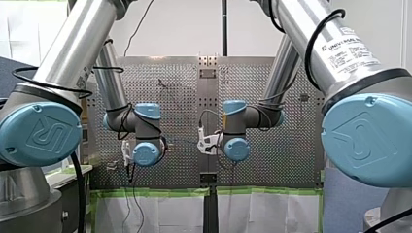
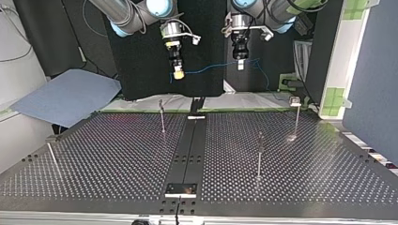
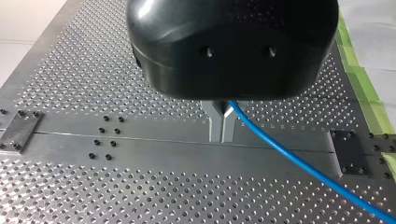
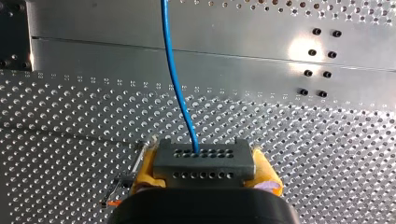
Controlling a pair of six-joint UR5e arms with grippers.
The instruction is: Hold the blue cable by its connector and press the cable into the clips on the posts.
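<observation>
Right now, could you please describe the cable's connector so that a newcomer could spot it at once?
In the top view, find the perforated table; over its far side, left of the view's middle, hangs my right gripper. Between its yellow pads sits the connector, a dark grey block with two rows of small holes. It alone has the blue cable leaving its face.
</observation>
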